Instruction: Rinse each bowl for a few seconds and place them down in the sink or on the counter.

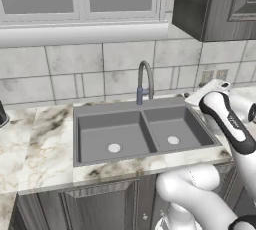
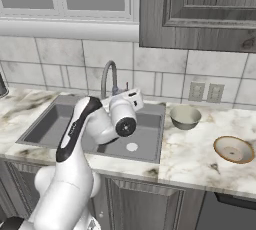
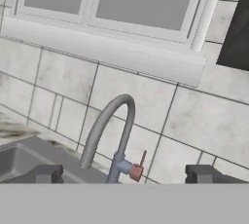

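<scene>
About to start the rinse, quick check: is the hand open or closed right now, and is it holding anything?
Hand: open, holding nothing, pointed at the faucet.

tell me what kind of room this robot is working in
A kitchen, rendered rather than real: a double-basin sink with an arched faucet is set in a marble counter over dark cabinets, two bowls sit on the counter, and a window is above.

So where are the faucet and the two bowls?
faucet (image 3: 104,125): hand view, on the arched spout.
near bowl (image 2: 233,149): right base view, on its inside, on the counter right of the sink.
far bowl (image 2: 185,116): right base view, on its inside, beside the sink.
</scene>
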